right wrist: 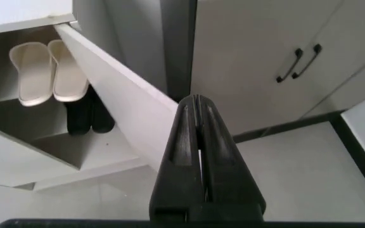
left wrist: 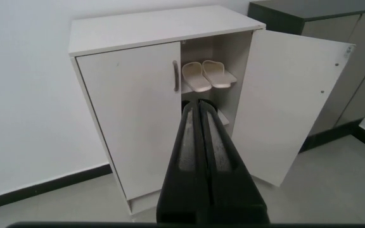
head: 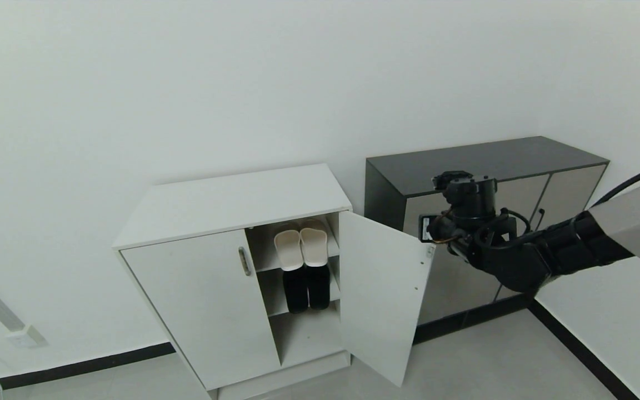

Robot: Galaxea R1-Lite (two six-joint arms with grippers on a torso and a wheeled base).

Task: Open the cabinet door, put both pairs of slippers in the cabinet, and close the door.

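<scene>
A white cabinet (head: 231, 205) stands against a pale wall in the lower centre of the head view. Its left door (head: 198, 311) is closed and has a small metal handle (head: 244, 261) near its inner edge. Its right door (head: 381, 289) is swung wide open toward the lower right.

Inside the open half, a pair of white slippers (head: 300, 247) lies side by side on the upper shelf. A pair of black slippers (head: 306, 286) sits directly below them on the middle shelf. The bottom shelf is bare.

The right arm (head: 520, 255) comes in from the right edge of the frame and ends just beside the door's upper outer corner. The right gripper (right wrist: 198, 102) has its fingers pressed together and holds nothing. It sits close to the door's free edge, though whether it touches cannot be told, and both pairs of slippers lie beyond the door, well apart from it.

The left gripper (left wrist: 199, 106) also has its fingers together and holds nothing. It points at the cabinet opening from some way back, with the slippers ahead of it.

A dark cabinet (head: 486, 158) stands to the right of the white one.
</scene>
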